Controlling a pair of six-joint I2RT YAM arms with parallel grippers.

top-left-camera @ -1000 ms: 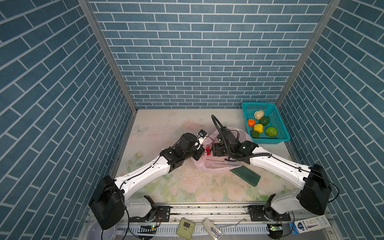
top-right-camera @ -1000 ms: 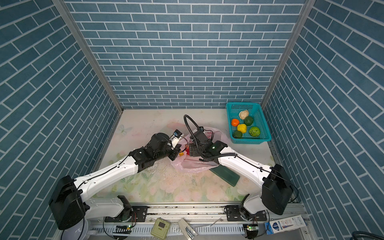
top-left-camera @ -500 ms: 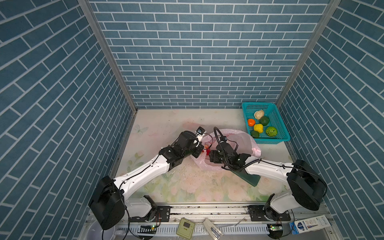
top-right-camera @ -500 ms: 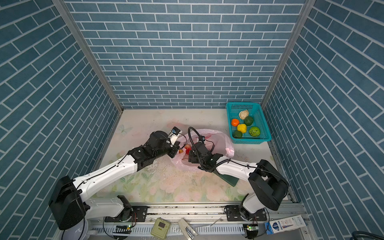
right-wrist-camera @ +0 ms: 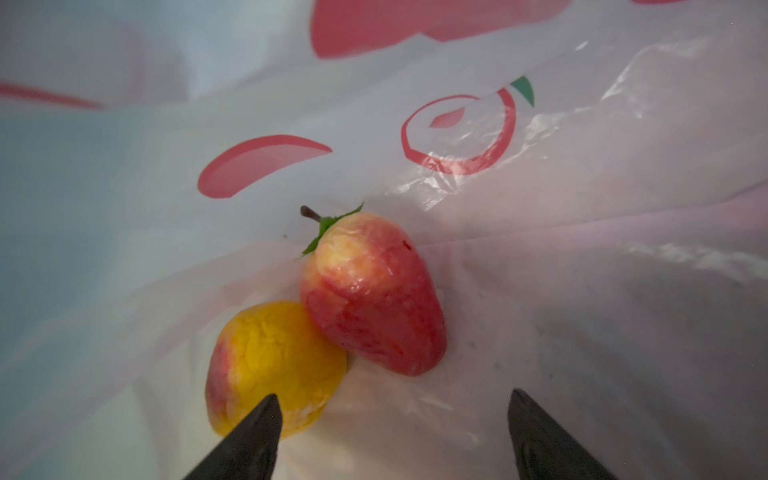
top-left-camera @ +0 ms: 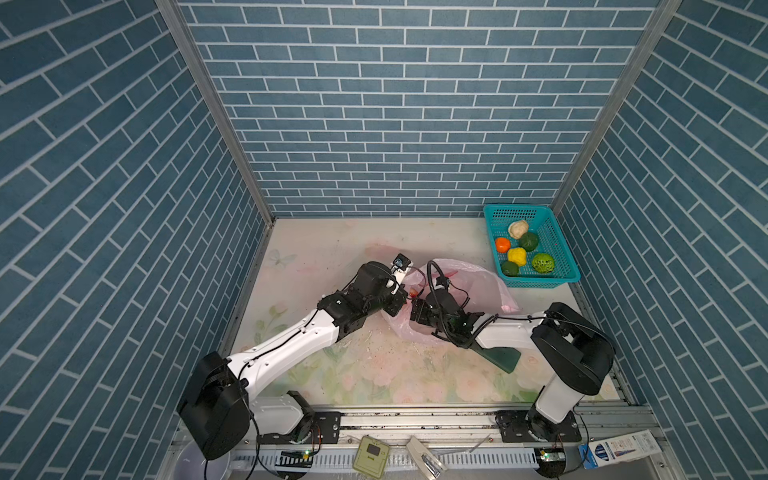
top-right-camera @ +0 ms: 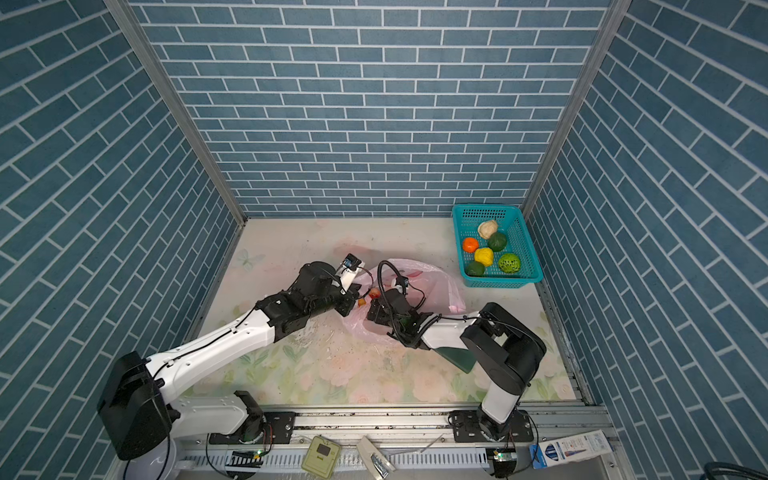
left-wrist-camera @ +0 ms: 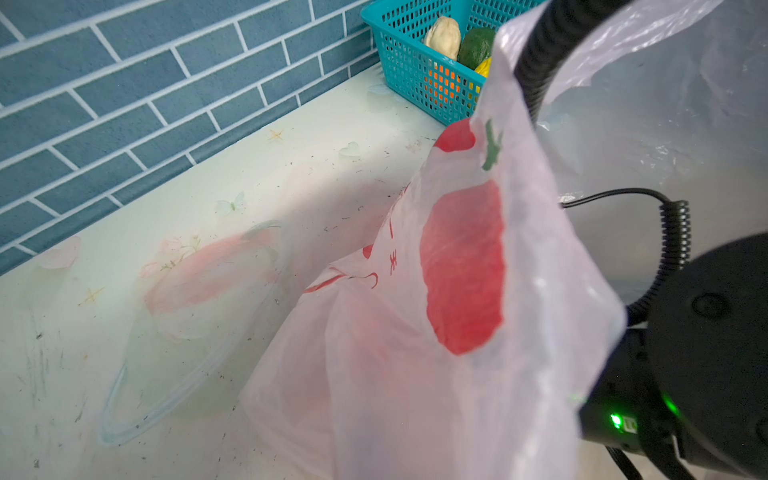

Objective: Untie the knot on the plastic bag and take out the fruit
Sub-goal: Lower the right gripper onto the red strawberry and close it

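Pushing my right pincer (right-wrist-camera: 392, 397) deeper into the thin pale-pink plastic bag (right-wrist-camera: 582, 311), released before red and yellow toy fruit (right-wrist-camera: 374, 299); left pincer (top-left-camera: 402, 302) clenched on the bag; pick next.

A teal perforated basket (top-left-camera: 540, 282) stood in the far right corner of the worktop (top-left-camera: 332, 257), close to the blue brick-patterned walls (top-left-camera: 395, 124). The worktop carried a faded floral print, with scuffs and dark specks. A flat dark green block (top-left-camera: 500, 358) lay near the front right. On the front rail sat a small olive-green device (top-left-camera: 371, 457) and, further right, a white-and-blue box (top-left-camera: 615, 449).
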